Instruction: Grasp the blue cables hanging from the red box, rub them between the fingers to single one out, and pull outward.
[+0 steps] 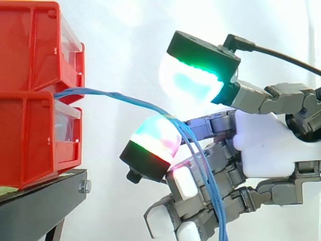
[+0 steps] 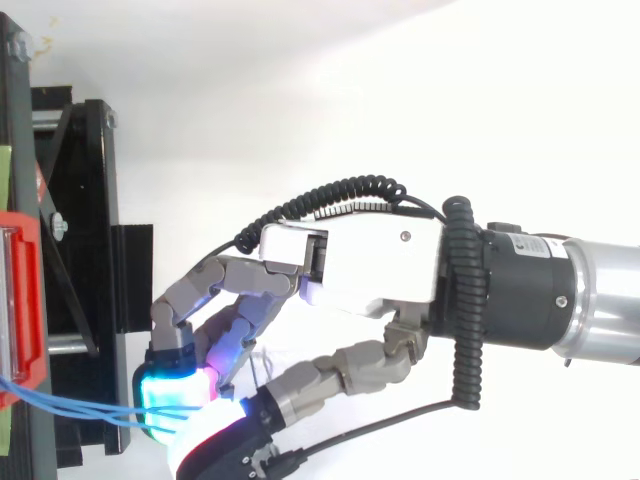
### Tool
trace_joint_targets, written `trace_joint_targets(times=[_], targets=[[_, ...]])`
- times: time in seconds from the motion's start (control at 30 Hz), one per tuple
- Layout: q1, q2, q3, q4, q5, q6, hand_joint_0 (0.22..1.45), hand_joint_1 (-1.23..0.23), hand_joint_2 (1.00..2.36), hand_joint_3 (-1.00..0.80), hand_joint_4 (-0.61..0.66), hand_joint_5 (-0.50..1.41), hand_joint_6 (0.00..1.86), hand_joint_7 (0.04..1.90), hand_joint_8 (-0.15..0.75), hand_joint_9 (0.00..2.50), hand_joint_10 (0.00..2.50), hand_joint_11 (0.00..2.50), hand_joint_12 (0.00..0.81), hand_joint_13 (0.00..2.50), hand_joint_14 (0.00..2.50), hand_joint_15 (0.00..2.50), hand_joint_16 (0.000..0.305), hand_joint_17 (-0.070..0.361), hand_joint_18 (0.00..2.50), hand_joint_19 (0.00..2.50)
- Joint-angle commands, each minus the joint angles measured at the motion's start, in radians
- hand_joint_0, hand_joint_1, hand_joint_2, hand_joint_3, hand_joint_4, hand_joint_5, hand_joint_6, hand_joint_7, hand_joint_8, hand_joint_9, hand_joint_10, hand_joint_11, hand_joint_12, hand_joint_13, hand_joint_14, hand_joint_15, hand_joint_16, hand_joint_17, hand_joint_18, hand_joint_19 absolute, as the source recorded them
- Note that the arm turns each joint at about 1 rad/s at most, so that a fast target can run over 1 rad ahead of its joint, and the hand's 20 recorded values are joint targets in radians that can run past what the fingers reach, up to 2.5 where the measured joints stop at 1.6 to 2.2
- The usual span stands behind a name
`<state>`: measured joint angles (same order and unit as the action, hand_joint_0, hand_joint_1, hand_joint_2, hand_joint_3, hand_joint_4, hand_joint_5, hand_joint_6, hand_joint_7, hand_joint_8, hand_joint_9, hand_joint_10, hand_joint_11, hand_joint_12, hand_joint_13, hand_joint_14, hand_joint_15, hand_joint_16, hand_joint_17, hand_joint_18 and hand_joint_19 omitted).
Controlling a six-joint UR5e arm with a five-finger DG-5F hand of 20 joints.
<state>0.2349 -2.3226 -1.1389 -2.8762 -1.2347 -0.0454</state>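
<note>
Several thin blue cables [image 1: 120, 96] come out between the two stacked red bins [image 1: 35, 95] and run right to my hand [image 1: 261, 145]. They pass through the narrow gap between the upper green-glowing pad [image 1: 193, 83] and the lower red and cyan pad [image 1: 155, 138]. There they lie on the lower pad, then drop down in front of the curled fingers [image 1: 200, 201]. In the top view the cables [image 2: 70, 408] stretch from the bin's edge [image 2: 25, 300] to the two glowing pads [image 2: 175, 392], which sit close together around them.
The bins stand on a black stand [image 1: 45, 201] at the left, whose frame [image 2: 85, 250] lies just beside the fingertips. A white curtain fills the background, with free room to the right of the bins.
</note>
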Motion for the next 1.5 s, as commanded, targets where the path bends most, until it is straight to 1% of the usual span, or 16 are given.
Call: trace_joint_targets(times=[0.0, 0.03, 0.07, 0.1, 0.2, 0.27, 0.37, 0.47, 0.63, 0.73, 0.77, 1.03, 1.23, 1.33, 1.4, 1.47], targets=[[0.000, 0.000, 0.002, -0.003, 0.001, -0.001, 0.50, -0.62, 1.00, -0.47, 0.13, -0.14, 0.83, 1.04, 0.316, 1.05, 0.02, 0.55, 0.390, 0.72, 0.02, 0.56, 0.051, 0.114, 0.64, 0.58], [0.000, 0.000, 0.004, -0.008, 0.000, -0.001, 0.55, -0.66, 1.01, -0.35, 0.13, -0.14, 0.83, 1.08, 0.307, 1.04, 0.02, 0.54, 0.376, 0.72, 0.02, 0.56, 0.048, 0.109, 0.62, 0.60], [0.000, 0.000, 0.004, -0.008, 0.000, -0.001, 0.57, -0.71, 1.01, -0.22, 0.14, -0.14, 0.85, 1.05, 0.332, 1.07, 0.02, 0.54, 0.405, 0.75, 0.02, 0.55, 0.054, 0.122, 0.68, 0.57], [-0.002, 0.000, 0.005, -0.017, 0.000, -0.001, 0.57, -0.72, 1.01, -0.10, 0.14, -0.13, 0.86, 1.09, 0.352, 1.09, 0.02, 0.54, 0.429, 0.77, 0.02, 0.53, 0.059, 0.134, 0.72, 0.54], [-0.005, 0.000, 0.014, -0.034, -0.003, 0.001, 0.58, -0.74, 1.01, -0.01, 0.12, -0.13, 0.88, 1.07, 0.359, 1.09, 0.02, 0.55, 0.433, 0.78, 0.02, 0.53, 0.061, 0.136, 0.73, 0.53], [-0.005, 0.000, 0.018, -0.044, -0.005, 0.001, 0.59, -0.77, 1.01, 0.01, 0.10, -0.14, 0.88, 1.08, 0.352, 1.07, 0.02, 0.54, 0.430, 0.77, 0.02, 0.54, 0.060, 0.134, 0.73, 0.53], [-0.005, 0.000, 0.025, -0.060, -0.006, 0.001, 0.61, -0.81, 1.01, -0.03, 0.06, -0.15, 0.89, 1.01, 0.323, 1.02, 0.02, 0.56, 0.407, 0.74, 0.02, 0.54, 0.055, 0.123, 0.69, 0.55], [-0.006, 0.000, 0.025, -0.061, -0.006, 0.001, 0.64, -0.89, 1.02, -0.11, 0.00, -0.17, 0.89, 1.06, 0.282, 0.96, 0.02, 0.58, 0.360, 0.68, 0.02, 0.55, 0.046, 0.103, 0.62, 0.57], [-0.008, -0.001, 0.025, -0.061, -0.006, 0.001, 0.70, -0.93, 1.02, -0.24, -0.04, -0.18, 0.90, 1.01, 0.268, 0.93, 0.02, 0.56, 0.355, 0.68, 0.02, 0.53, 0.045, 0.102, 0.63, 0.54], [-0.008, -0.001, 0.025, -0.060, -0.006, -0.001, 0.74, -0.95, 1.01, -0.31, -0.04, -0.18, 0.91, 1.09, 0.267, 0.93, 0.02, 0.57, 0.352, 0.68, 0.02, 0.52, 0.045, 0.101, 0.64, 0.54], [-0.006, 0.000, 0.025, -0.057, -0.008, -0.001, 0.75, -0.95, 1.01, -0.34, -0.04, -0.18, 0.91, 1.08, 0.268, 0.93, 0.02, 0.56, 0.353, 0.68, 0.02, 0.53, 0.045, 0.101, 0.64, 0.53], [-0.008, -0.001, 0.025, -0.061, -0.008, -0.001, 0.77, -0.95, 1.01, -0.41, -0.06, -0.18, 0.91, 1.04, 0.264, 0.94, 0.02, 0.56, 0.350, 0.70, 0.02, 0.53, 0.044, 0.100, 0.65, 0.53], [-0.008, -0.001, 0.025, -0.058, -0.008, -0.002, 0.75, -0.95, 1.00, -0.45, -0.04, -0.17, 0.91, 1.05, 0.260, 0.94, 0.02, 0.56, 0.350, 0.70, 0.02, 0.53, 0.044, 0.099, 0.65, 0.53], [-0.008, 0.000, 0.025, -0.061, -0.008, -0.001, 0.65, -0.93, 1.00, -0.50, 0.02, -0.16, 0.89, 1.04, 0.269, 0.96, 0.02, 0.57, 0.350, 0.70, 0.02, 0.54, 0.044, 0.099, 0.65, 0.56], [-0.008, -0.001, 0.025, -0.061, -0.008, -0.001, 0.56, -0.85, 1.00, -0.50, 0.01, -0.15, 0.88, 1.06, 0.277, 0.99, 0.02, 0.56, 0.359, 0.70, 0.02, 0.55, 0.045, 0.101, 0.64, 0.59], [-0.008, 0.000, 0.025, -0.061, -0.008, -0.001, 0.55, -0.83, 1.00, -0.49, 0.01, -0.14, 0.87, 1.07, 0.286, 1.01, 0.02, 0.55, 0.364, 0.71, 0.02, 0.55, 0.046, 0.103, 0.64, 0.59]])
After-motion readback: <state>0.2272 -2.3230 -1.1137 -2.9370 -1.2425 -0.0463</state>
